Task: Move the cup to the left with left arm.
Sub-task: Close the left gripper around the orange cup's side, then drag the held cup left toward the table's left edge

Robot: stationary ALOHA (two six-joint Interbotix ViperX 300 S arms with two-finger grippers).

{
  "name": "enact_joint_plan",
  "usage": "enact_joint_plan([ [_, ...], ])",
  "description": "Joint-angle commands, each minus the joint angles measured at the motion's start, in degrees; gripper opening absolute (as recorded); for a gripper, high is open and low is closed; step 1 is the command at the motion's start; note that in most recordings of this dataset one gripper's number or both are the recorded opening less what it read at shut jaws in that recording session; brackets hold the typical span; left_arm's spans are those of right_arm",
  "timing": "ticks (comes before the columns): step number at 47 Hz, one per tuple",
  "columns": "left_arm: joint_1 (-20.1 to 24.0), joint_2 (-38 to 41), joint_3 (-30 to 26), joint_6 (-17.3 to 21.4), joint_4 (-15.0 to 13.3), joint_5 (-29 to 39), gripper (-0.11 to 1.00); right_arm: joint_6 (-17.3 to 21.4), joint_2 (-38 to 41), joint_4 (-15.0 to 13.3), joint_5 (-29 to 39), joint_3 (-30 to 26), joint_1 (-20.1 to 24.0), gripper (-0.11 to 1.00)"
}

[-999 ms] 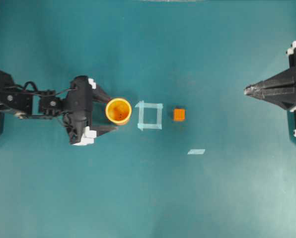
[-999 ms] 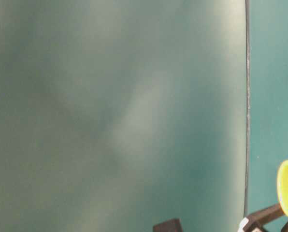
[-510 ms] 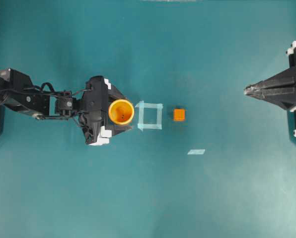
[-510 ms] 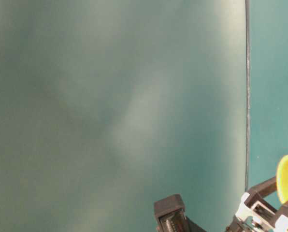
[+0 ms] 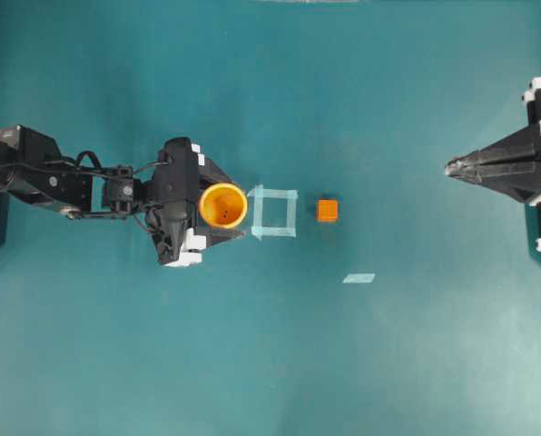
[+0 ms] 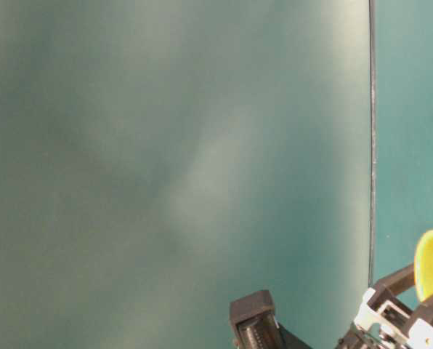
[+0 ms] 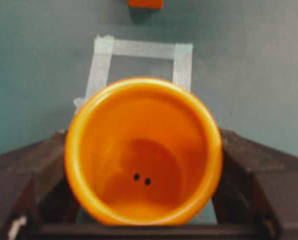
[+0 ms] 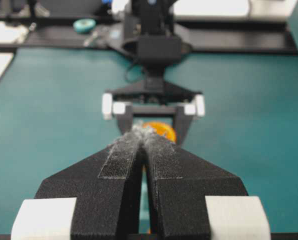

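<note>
The orange-yellow cup (image 5: 222,205) stands upright on the teal table, just left of a pale tape square (image 5: 274,212). My left gripper (image 5: 232,207) reaches in from the left with one black finger on each side of the cup. In the left wrist view the cup (image 7: 144,150) fills the space between the fingers (image 7: 34,170), with slivers of table showing beside its base, so the jaws are open. The table-level view catches the cup's rim (image 6: 432,263) at the right edge. My right gripper (image 5: 450,166) rests shut at the far right, holding nothing.
A small orange cube (image 5: 328,211) sits right of the tape square. A loose tape strip (image 5: 359,278) lies nearer the front. Black frame rails run along the left and right table edges.
The left arm slid right until the cup stood between its fingers, and the fingers have drawn inward toward the cup. The cup edged slightly right. The right arm is unchanged.
</note>
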Motion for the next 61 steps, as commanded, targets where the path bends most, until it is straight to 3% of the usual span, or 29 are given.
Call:
enact_joint_plan([
  [1, -0.1, -1.8, -0.4, 0.3, 0.0, 0.2, 0.67, 0.1, 0.2, 0.1, -0.4, -1.9, -0.1, 0.0],
  [25, -0.1, -8.1, 3.4, 0.1, 0.0, 3.2, 0.67, 0.1, 0.2, 0.0, -0.3, -2.0, -0.1, 0.0],
  [61, -0.1, -18.3, 19.4, 0.2, 0.0, 0.1, 0.67, 0.3, 0.2, 0.0, -0.3, -2.1, -0.1, 0.0],
])
